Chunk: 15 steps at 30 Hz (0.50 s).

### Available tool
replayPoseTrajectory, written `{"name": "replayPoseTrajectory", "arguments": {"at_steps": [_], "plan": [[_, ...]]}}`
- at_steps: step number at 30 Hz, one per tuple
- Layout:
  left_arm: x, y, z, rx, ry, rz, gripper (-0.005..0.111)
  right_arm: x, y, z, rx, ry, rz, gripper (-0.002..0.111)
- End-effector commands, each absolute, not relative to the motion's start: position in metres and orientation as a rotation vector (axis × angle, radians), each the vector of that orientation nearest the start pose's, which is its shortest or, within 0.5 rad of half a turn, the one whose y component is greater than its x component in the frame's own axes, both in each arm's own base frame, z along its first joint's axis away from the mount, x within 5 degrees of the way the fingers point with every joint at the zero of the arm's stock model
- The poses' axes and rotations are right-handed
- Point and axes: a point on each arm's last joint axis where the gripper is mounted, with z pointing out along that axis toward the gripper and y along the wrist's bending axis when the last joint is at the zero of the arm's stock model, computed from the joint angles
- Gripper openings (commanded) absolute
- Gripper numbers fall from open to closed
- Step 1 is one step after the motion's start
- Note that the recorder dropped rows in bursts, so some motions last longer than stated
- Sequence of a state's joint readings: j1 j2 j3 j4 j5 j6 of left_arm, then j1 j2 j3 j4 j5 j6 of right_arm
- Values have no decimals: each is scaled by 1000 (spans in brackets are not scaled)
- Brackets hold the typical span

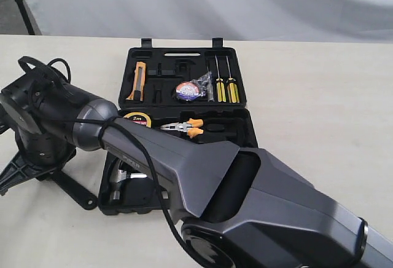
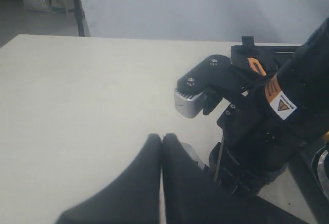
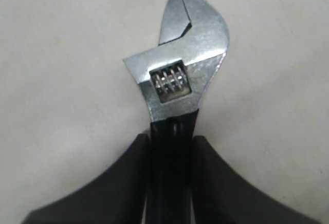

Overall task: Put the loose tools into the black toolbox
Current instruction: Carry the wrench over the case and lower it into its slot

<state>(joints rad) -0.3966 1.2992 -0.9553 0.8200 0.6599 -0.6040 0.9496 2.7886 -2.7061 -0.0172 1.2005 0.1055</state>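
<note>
We read "2m" on the yellow tape measure (image 1: 137,119) in the open black moulded toolbox (image 1: 244,134). The tape roll (image 1: 188,91) lies in its far half, label too small to read. The right claw (image 3: 172,139) clamps the wrench (image 3: 180,75) by its smooth black handle (shiny steel head, ridged screw) over the bare table (image 3: 61,54). The left claw (image 2: 162,139) is clenched, fingers touching, holding nothing.

Open toolbox (image 1: 244,118); wrench (image 3: 177,80) in right gripper (image 3: 172,141)
</note>
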Motion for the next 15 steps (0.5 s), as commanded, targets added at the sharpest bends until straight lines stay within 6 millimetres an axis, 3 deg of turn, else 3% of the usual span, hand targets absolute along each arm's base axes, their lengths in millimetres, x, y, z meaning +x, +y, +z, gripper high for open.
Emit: {"name": "replayPoseTrajectory", "arguments": {"at_steps": [1, 9, 15], "plan": [[263, -66, 307, 306, 2223, 348, 1, 329, 452, 106, -1167, 2597, 206, 0], [263, -66, 307, 306, 2223, 348, 1, 329, 451, 161, -1128, 2513, 266, -1], [263, -66, 307, 306, 2223, 348, 1, 328, 450, 177, -1113, 2489, 281, -1]]}}
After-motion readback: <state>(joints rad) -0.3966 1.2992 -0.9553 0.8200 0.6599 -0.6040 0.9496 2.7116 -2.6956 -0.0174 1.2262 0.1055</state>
